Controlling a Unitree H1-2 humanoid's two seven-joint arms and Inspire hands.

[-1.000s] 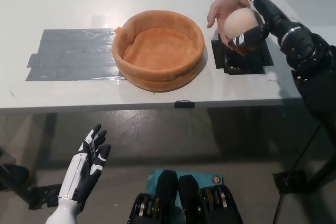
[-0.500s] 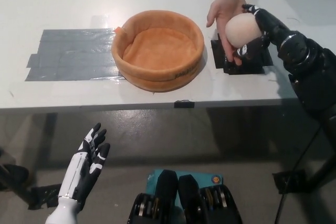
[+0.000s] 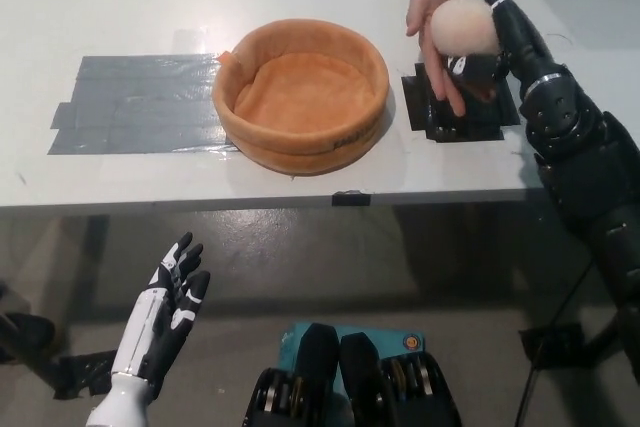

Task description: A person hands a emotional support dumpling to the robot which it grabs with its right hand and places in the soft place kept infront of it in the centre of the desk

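Handover underway, placement to come

Table (image 3: 150, 7) carries the orange soft basket (image 3: 301, 95), left of the right robot hand (image 3: 490, 42) and empty. That black robot hand wraps the dumpling (image 3: 462, 27), a person's hand (image 3: 438, 42) touching it too. Left robot hand (image 3: 168, 307) rests spread, low, holding nothing.

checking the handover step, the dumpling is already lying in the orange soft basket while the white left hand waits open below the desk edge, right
Not quite. The head view shows the orange soft basket with nothing in it; the dumpling is off to its right, above the desk, between the person's hand and the black right hand, which wraps it. The white left hand does wait open below the desk edge.
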